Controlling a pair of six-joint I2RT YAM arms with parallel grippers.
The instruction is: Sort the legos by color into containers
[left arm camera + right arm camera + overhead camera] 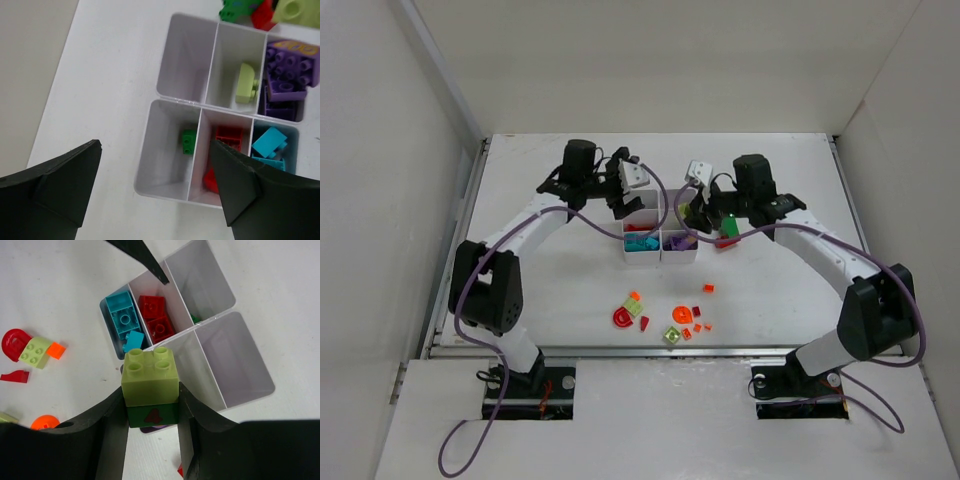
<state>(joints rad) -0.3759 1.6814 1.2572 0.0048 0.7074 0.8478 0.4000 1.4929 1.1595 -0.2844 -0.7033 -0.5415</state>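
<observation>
Table (570,290): white work surface carrying everything listed.
Containers (165,150): white six-compartment organiser, mid-table toward the far side. Judged light and likely to slide if knocked.
Left gripper (155,144): over the organiser's left column, jaws wide apart, nothing between them.
Right gripper (151,390): over the organiser's right column, clamped on a two-brick stack.
Held stack: lime green brick (150,377) studs up, pressed onto a dark green brick (152,416). Judged rigid, light, smooth-sided and prone to slip. Best taken across opposite flat faces, as now. Its two colours probably need pulling apart before filing.
Purple bricks (287,75): near right compartment.
Teal bricks (269,142): near left compartment.
Red bricks (230,135): middle left compartment.
Lime curved piece (246,82): middle right compartment.
Small dark green brick (189,141): far left compartment.
Loose legos (681,314): red, orange and lime pieces scattered near of the organiser. Small, hard and light, the rounded ones awkward to pinch.
</observation>
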